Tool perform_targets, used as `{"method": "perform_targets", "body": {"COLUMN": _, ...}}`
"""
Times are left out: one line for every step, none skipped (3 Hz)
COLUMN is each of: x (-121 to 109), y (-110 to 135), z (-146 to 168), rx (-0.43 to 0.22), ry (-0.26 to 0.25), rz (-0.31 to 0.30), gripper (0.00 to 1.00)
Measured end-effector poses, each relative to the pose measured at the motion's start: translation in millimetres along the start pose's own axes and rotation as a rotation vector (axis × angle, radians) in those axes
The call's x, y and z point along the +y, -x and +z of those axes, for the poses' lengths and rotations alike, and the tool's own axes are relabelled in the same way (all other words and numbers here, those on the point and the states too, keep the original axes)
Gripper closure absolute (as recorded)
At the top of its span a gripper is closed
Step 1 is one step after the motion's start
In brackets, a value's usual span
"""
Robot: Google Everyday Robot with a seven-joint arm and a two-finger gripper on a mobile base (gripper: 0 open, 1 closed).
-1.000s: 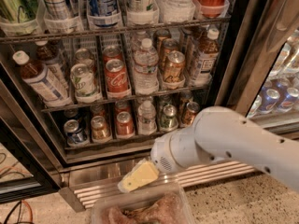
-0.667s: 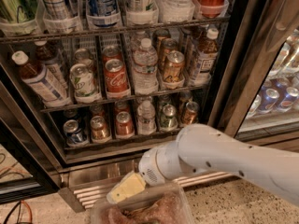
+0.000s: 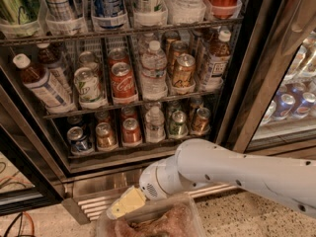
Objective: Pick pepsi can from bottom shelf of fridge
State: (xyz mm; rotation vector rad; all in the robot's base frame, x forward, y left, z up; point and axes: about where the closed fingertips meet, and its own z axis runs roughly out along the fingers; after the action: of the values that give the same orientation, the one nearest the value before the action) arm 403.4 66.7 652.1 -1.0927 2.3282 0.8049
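Closest in, a clear plastic tub [image 3: 170, 204] with something brownish in it sits right under the pale yellow gripper [image 3: 123, 205] on its white arm [image 3: 232, 169]. Can't tell whether the gripper is open or closed. Just behind it is the ribbed stainless-steel grille [image 3: 94, 205] at the base of the black-framed glass-door fridge [image 3: 232, 107]. Past that, above and left of the gripper, the dark wire bottom shelf [image 3: 123, 151] holds the small dark-blue pepsi can [image 3: 79, 140] in its leftmost lane, standing upright, long axis vertical, silver top up. The speckled stone floor [image 3: 242, 209] runs off to the gripper's right.
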Motion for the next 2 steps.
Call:
{"method": "perform_targets", "body": {"x": 1.6, "y": 2.5, "z": 16.4, "rx": -0.024, "ry": -0.025, "rz": 0.006, "gripper": 0.0}}
{"method": "perform_targets", "body": {"x": 3.4, "y": -8.9, "z": 57.4, "rx": -0.026, "ry": -0.056, "rz": 0.066, "gripper": 0.0}}
